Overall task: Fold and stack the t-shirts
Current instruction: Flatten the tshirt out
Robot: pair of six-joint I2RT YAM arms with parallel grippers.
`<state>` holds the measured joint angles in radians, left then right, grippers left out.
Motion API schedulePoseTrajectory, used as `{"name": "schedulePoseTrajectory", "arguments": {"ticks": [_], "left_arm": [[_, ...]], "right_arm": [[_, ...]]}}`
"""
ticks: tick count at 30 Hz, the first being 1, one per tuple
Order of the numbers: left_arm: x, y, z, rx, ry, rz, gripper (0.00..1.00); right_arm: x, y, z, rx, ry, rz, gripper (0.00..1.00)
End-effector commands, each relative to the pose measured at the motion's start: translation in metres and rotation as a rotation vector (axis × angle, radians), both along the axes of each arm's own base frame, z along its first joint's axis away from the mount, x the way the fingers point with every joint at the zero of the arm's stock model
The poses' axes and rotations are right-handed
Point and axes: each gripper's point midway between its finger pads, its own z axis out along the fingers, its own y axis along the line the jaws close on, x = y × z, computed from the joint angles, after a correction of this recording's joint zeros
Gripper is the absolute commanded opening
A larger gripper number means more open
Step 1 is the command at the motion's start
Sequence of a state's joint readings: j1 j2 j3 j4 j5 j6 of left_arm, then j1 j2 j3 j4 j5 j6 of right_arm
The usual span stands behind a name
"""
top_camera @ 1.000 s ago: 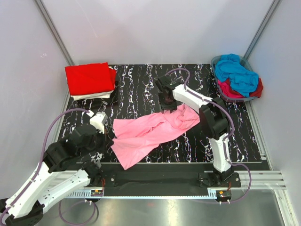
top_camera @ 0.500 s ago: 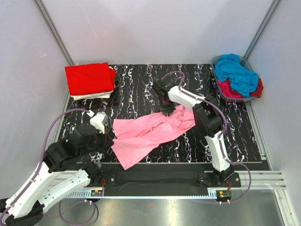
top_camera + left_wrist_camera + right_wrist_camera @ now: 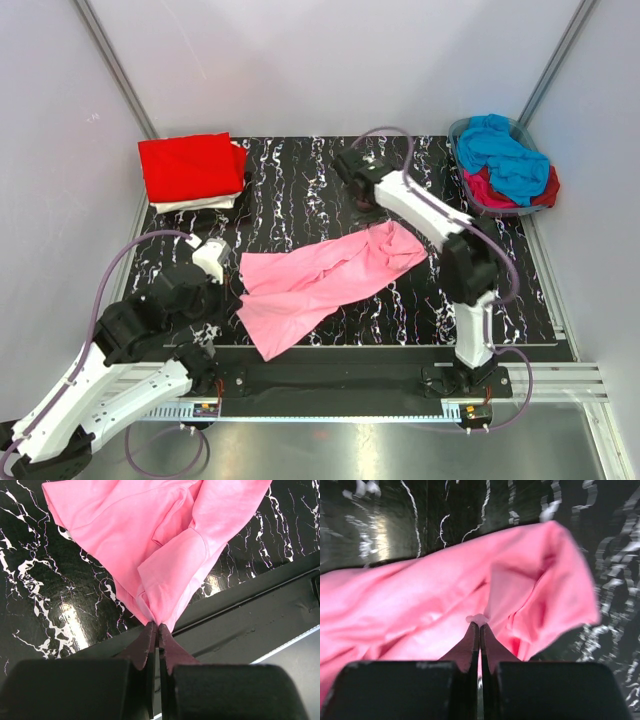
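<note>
A light pink t-shirt [image 3: 315, 278] lies crumpled and stretched across the middle of the black marbled table [image 3: 300, 180]. My left gripper [image 3: 233, 291] is shut on the shirt's near-left edge, and the cloth [image 3: 165, 545] fans out from the closed tips [image 3: 158, 626]. My right gripper [image 3: 369, 214] stands over the shirt's far-right end, shut, with a small nub of pink cloth [image 3: 480, 618] pinched at its tips [image 3: 479, 625]. A folded red t-shirt [image 3: 190, 165] rests on a white one [image 3: 200, 204] at the back left.
A grey-rimmed plastic basket [image 3: 458, 132] at the back right holds a bright blue tee [image 3: 503, 150] over a magenta one [image 3: 487, 189]. White walls close in the table. A black rail [image 3: 330, 375] runs along the near edge.
The right gripper has closed from open onto the pink cloth, and its arm has shifted toward the back of the table. The left arm has not moved.
</note>
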<state>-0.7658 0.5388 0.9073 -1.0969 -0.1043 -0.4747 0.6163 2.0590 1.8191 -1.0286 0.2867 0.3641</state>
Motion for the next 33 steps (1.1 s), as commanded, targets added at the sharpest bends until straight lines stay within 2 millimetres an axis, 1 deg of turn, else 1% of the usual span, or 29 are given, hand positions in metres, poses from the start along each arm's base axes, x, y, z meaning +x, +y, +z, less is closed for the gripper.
{"name": "schedulePoseTrajectory", "arguments": {"ticks": [1,2,3,4,5,6,7,8,9,11,12,14,15,17,18,19,20,21,22,23,24,25,26,27,28,29,30,32,33], "left_arm": [[0.006,-0.005,0.012,-0.038,-0.045,0.001,0.02],[0.006,-0.004,0.013,-0.039,-0.049,0.005,0.00],[0.007,-0.003,0.014,-0.041,-0.054,0.013,0.00],[0.008,0.002,0.015,-0.035,-0.063,0.038,0.00],[0.008,0.005,0.023,-0.047,-0.080,0.051,0.00],[0.008,0.007,0.027,-0.050,-0.091,0.063,0.00],[0.007,0.012,0.034,-0.051,-0.103,0.076,0.00],[0.007,0.014,0.053,-0.081,-0.141,0.082,0.00],[0.006,0.016,0.066,-0.099,-0.167,0.086,0.00],[0.006,0.022,0.085,-0.103,-0.208,0.086,0.00],[0.004,0.026,0.112,-0.141,-0.261,0.090,0.00],[0.003,0.032,0.135,-0.139,-0.318,0.078,0.00],[-0.001,0.037,0.161,-0.175,-0.375,0.073,0.00],[-0.007,0.044,0.191,-0.189,-0.465,0.042,0.00],[-0.010,0.049,0.206,-0.204,-0.512,0.036,0.00],[-0.020,0.061,0.237,-0.245,-0.616,0.031,0.00],[-0.025,0.066,0.252,-0.263,-0.666,0.024,0.00],[-0.032,0.072,0.268,-0.287,-0.720,0.015,0.00],[-0.045,0.082,0.295,-0.329,-0.816,0.001,0.00],[-0.053,0.088,0.311,-0.357,-0.869,-0.005,0.00],[-0.061,0.093,0.324,-0.378,-0.913,-0.015,0.00],[-0.067,0.093,0.339,-0.384,-0.966,-0.040,0.00],[-0.084,0.106,0.363,-0.425,-1.044,-0.042,0.00],[-0.090,0.108,0.375,-0.426,-1.087,-0.045,0.00],[-0.092,0.100,0.387,-0.405,-1.122,-0.095,0.00],[-0.108,0.107,0.406,-0.426,-1.190,-0.104,0.00],[-0.104,0.098,0.416,-0.395,-1.211,-0.117,0.00],[-0.112,0.089,0.432,-0.376,-1.277,-0.172,0.00],[-0.107,0.085,0.442,-0.365,-1.309,-0.171,0.00]], "right_arm": [[-0.008,-0.030,0.126,0.086,-0.241,-0.025,0.00],[-0.010,-0.042,0.139,0.101,-0.263,-0.041,0.00],[-0.022,-0.054,0.163,0.131,-0.306,-0.051,0.00],[-0.027,-0.064,0.175,0.139,-0.335,-0.064,0.00],[-0.032,-0.079,0.184,0.139,-0.356,-0.089,0.00],[-0.045,-0.095,0.209,0.160,-0.423,-0.109,0.00],[-0.050,-0.105,0.219,0.163,-0.456,-0.122,0.00],[-0.057,-0.117,0.226,0.158,-0.481,-0.137,0.00],[-0.069,-0.141,0.248,0.155,-0.556,-0.187,0.00],[-0.082,-0.161,0.265,0.148,-0.625,-0.225,0.00],[-0.094,-0.177,0.286,0.153,-0.713,-0.263,0.00],[-0.107,-0.188,0.305,0.167,-0.797,-0.273,0.00],[-0.121,-0.201,0.323,0.187,-0.881,-0.308,0.00],[-0.136,-0.212,0.342,0.211,-0.967,-0.326,0.00],[-0.151,-0.221,0.360,0.254,-1.058,-0.343,0.00],[-0.159,-0.225,0.370,0.280,-1.105,-0.345,0.00],[-0.167,-0.229,0.378,0.294,-1.146,-0.345,0.00],[-0.187,-0.237,0.399,0.354,-1.241,-0.350,0.00],[-0.196,-0.240,0.409,0.379,-1.282,-0.346,0.00],[-0.207,-0.244,0.418,0.399,-1.325,-0.333,0.00],[-0.226,-0.246,0.439,0.466,-1.414,-0.300,0.00],[-0.236,-0.246,0.448,0.491,-1.452,-0.272,0.00],[-0.245,-0.248,0.457,0.497,-1.493,-0.245,0.00],[-0.259,-0.249,0.471,0.535,-1.554,-0.217,0.00],[-0.265,-0.251,0.477,0.541,-1.581,-0.203,0.00],[-0.273,-0.254,0.485,0.536,-1.617,-0.191,0.00],[-0.277,-0.256,0.492,0.538,-1.642,-0.189,0.00],[-0.280,-0.260,0.501,0.517,-1.667,-0.190,0.00],[-0.267,-0.259,0.499,0.485,-1.640,-0.208,0.00]]}}
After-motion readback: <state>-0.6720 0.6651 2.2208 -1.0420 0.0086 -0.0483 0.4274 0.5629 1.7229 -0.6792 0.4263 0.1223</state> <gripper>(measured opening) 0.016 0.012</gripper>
